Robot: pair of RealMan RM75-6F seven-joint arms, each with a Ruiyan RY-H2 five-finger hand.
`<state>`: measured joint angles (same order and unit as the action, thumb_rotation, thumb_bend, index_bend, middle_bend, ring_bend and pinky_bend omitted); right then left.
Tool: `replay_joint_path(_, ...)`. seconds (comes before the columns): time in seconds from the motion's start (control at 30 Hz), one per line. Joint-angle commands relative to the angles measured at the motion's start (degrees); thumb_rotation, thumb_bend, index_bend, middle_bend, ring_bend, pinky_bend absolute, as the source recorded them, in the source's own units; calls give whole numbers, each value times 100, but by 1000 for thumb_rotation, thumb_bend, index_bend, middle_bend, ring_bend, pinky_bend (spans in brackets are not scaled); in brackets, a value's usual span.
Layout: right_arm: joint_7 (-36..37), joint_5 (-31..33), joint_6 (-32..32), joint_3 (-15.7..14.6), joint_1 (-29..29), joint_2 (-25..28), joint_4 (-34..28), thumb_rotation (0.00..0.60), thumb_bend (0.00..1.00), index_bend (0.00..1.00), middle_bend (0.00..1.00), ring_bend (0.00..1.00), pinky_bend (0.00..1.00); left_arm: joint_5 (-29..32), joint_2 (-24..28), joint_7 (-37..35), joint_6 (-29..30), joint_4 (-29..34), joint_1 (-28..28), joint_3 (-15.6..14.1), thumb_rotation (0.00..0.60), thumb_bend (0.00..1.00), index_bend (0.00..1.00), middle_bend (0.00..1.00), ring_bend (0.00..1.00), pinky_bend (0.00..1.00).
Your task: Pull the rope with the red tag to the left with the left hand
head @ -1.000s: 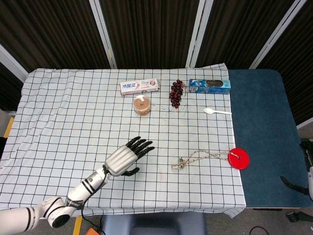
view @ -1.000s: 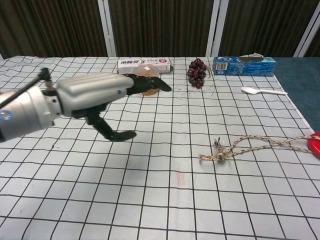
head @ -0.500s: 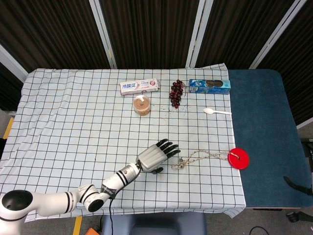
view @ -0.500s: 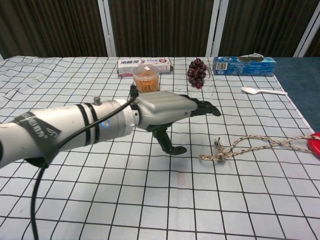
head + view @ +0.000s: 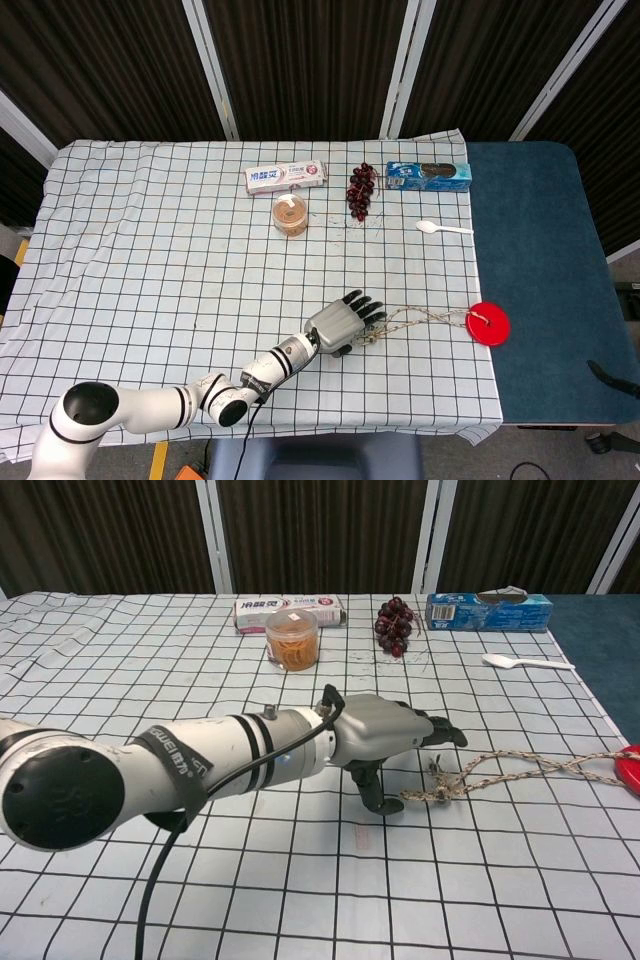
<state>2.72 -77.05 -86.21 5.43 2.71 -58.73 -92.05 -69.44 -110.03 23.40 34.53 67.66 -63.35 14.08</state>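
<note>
Left robot hand (image 5: 345,322): 1 in view, reaching low over the checked desk (image 5: 150,250), fingers spread and extended, thumb hanging down, gripping nothing.
Fingertips (image 5: 448,737): hovering just above the rope's knotted end; I cannot tell if they are touching it.
Rope (image 5: 520,768): 1 braided cord, lying loose on the cloth, running right from the knot to the red tag (image 5: 488,323), 1 disc sitting at the cloth's right edge.
Right robot hand: just showing at the lower right edge of the head view.
Far side: 1 toothpaste box (image 5: 287,177), 1 small jar (image 5: 290,214), 1 grape bunch (image 5: 361,189), 1 blue box (image 5: 428,175), 1 white spoon (image 5: 442,228).
</note>
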Motion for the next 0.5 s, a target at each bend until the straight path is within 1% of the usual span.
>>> replay_joint_path(0.03,90,39,30,9,13,-14,91,539,267,0,0,0,0,90,-73,30,26,-100,-35,-65,600,383,1,0,0,0)
replay_joint_path(0.2,197,66,81,23,6,-66,234,539,267,0,0,0,0,123,-129,-9,108,-90,-71,-120,600,384,30,0,0,0)
replay_joint_path(0.27,219,69,104,25,-1,-82,265,539,267,0,0,0,0,99,-146,-16,165,-86,-82,-136,600,385,61,0,0,0)
replay_joint_path(0.37,243,60,127,22,-8,-104,302,540,267,0,0,0,0,50,-196,-61,270,-118,-86,-160,600,395,142,0,0,0)
replay_joint_path(0.43,252,56,134,20,-8,-116,318,542,267,0,0,0,0,27,-222,-87,302,-167,-93,-187,600,414,214,0,0,0)
replay_joint_path(0.5,263,56,134,18,-1,-120,332,539,267,0,0,0,0,11,-254,-125,346,-222,-86,-208,600,429,253,0,0,0)
